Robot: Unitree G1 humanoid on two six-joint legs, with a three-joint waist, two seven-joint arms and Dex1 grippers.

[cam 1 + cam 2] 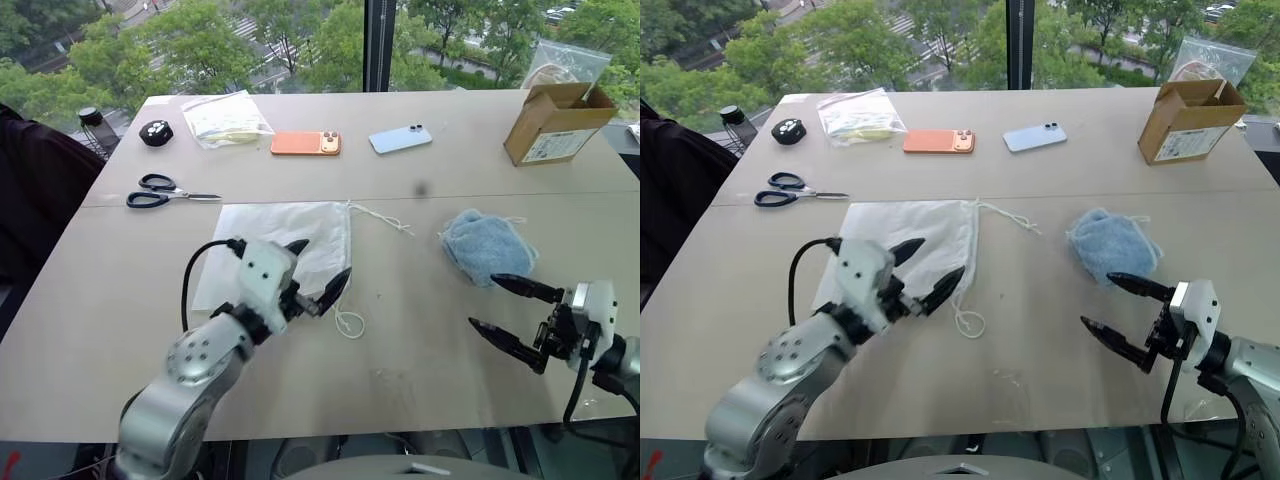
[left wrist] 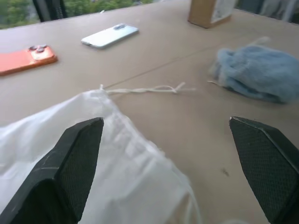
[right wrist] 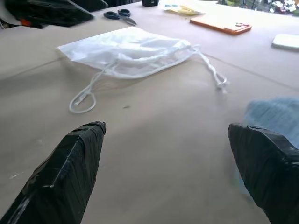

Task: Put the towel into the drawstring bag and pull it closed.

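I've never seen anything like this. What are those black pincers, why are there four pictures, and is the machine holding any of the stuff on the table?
It is a humanoid robot with two arms; the black pincers are its grippers. The two wide pictures come from a pair of cameras on its head, looking down over the table. The other two come from cameras on its wrists, looking out between each gripper's own fingers.

The left gripper hangs over a flat white drawstring bag, whose cords trail onto the table. The right gripper is near a crumpled light-blue towel. Both grippers are open and hold nothing.

Farther back lie scissors, a small black round object, a clear plastic bag, an orange phone, a pale blue phone and an open cardboard box.
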